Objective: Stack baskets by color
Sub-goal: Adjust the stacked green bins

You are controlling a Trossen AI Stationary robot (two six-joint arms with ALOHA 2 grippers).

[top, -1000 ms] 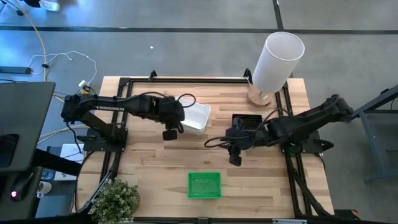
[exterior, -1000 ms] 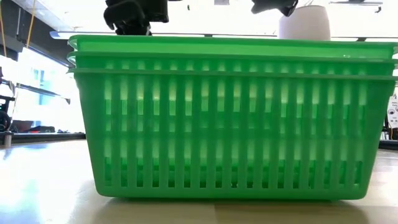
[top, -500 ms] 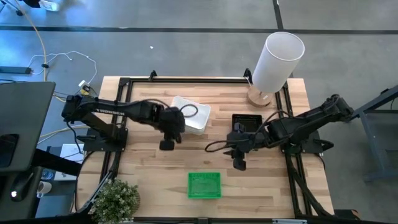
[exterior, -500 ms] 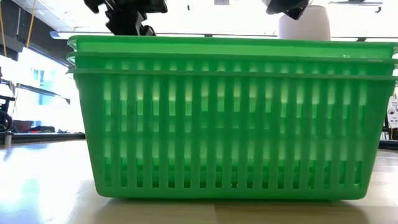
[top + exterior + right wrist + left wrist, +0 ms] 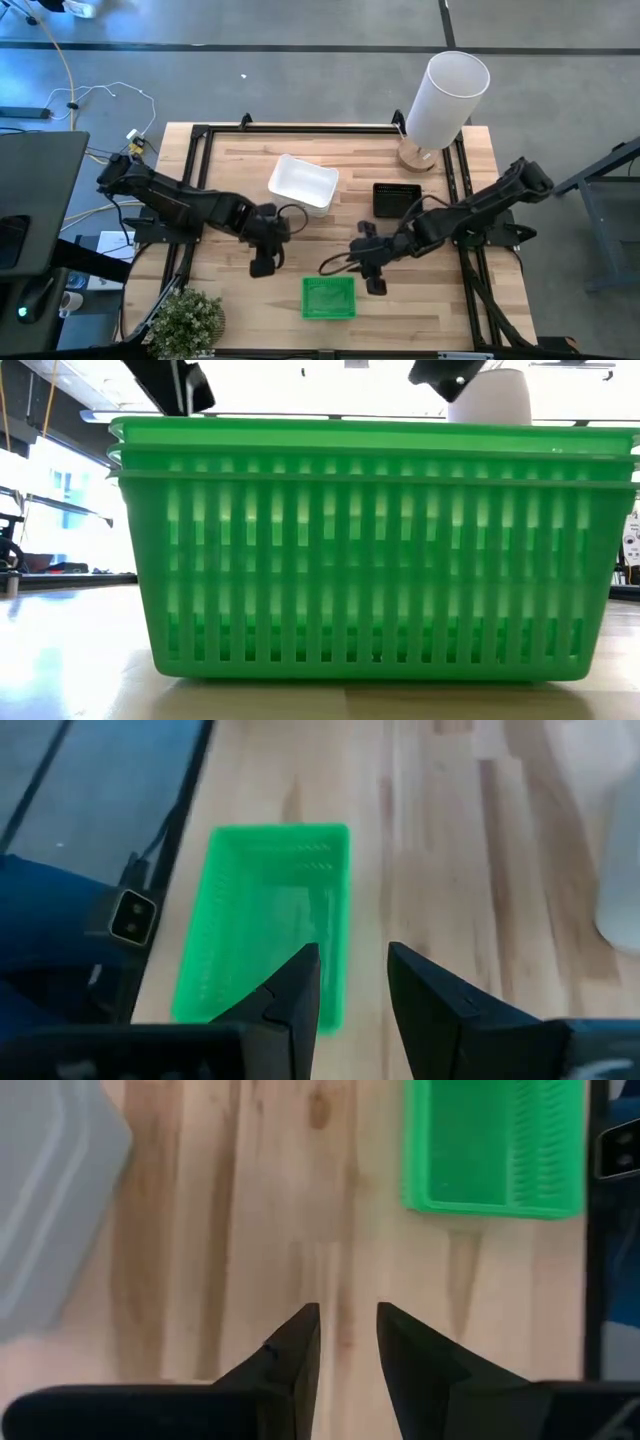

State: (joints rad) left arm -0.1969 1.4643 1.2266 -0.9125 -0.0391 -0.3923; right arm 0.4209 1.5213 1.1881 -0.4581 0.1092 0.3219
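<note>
Wooden table [image 5: 240, 300] on my feed: green baskets [image 5: 329, 297] stacked at the front edge, white baskets [image 5: 303, 183] and black baskets [image 5: 396, 199] farther back. Left gripper [image 5: 262, 267] and right gripper [image 5: 375, 285] hover empty, fingers slightly parted.

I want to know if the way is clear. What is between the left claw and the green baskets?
Only bare wood. The left wrist view shows empty tabletop between the left claw and green baskets.
</note>
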